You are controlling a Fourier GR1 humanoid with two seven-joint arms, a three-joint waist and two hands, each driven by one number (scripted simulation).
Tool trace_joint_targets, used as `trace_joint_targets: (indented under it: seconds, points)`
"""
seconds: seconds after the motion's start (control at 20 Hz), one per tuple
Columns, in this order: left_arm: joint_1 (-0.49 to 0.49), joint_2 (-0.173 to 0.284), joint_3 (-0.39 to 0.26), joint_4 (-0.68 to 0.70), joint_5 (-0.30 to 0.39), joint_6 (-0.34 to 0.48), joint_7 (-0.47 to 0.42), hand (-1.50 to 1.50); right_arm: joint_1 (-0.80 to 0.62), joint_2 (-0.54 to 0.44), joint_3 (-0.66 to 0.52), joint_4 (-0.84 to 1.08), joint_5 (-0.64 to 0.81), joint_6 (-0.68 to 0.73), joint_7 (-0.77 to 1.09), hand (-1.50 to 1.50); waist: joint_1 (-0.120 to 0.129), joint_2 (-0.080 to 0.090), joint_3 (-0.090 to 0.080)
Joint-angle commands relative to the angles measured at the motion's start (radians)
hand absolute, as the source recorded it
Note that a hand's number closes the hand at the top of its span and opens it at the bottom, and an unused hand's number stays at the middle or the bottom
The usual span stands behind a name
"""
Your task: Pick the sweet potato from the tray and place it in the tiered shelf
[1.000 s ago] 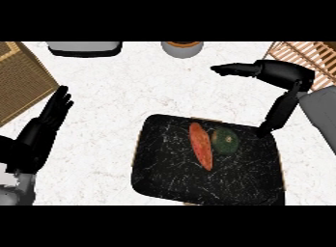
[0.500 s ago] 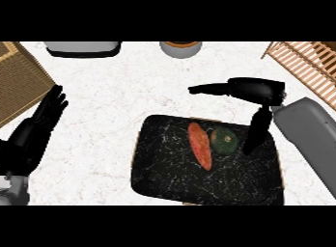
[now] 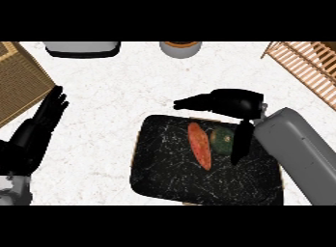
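Your right hand [image 3: 228,102] is released, fingers straight, holding nothing, above the tray [image 3: 171,178]. Sweet potato [image 3: 199,152] lies on the tray. Left hand [image 3: 39,130] rests open on white counter [image 3: 128,87].

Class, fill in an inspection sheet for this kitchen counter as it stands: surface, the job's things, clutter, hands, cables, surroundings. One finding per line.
Surface: white speckled stone counter.
Job's things: long orange sweet potato lies on the black marbled rectangular tray; slatted light-wood tiered shelf stands at the upper right.
Clutter: round dark green vegetable beside the sweet potato, on the tray.
Hands: black right hand above the tray's far edge, fingers extended, thumb pointing down over the green vegetable, holding nothing; black left hand rests open at the left.
Cables: nothing seen.
Surroundings: woven brown basket at left; grey appliance and a round pot at the far edge.
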State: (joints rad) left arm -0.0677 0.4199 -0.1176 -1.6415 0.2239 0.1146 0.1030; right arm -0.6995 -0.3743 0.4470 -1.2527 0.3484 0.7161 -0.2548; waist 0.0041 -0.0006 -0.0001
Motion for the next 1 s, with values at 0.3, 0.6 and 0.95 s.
trace_joint_targets:
  seconds: [0.3,0.6,0.95]
  points:
    - [0.009,-0.054,0.013,0.013,-0.053,-0.028,-0.009,0.00,0.038,0.058,0.067,-0.018,0.180,0.064,0.055,-1.50,-0.001,0.000,0.000]
    - [0.024,-0.087,0.028,0.011,-0.077,-0.054,-0.007,0.00,0.018,0.042,0.017,-0.015,0.253,0.117,0.025,-1.50,0.003,0.001,0.000]
    - [0.041,-0.083,0.076,-0.001,-0.071,-0.082,-0.013,0.00,0.045,0.066,0.078,-0.003,0.423,0.016,0.057,-1.50,0.004,0.002,0.000]
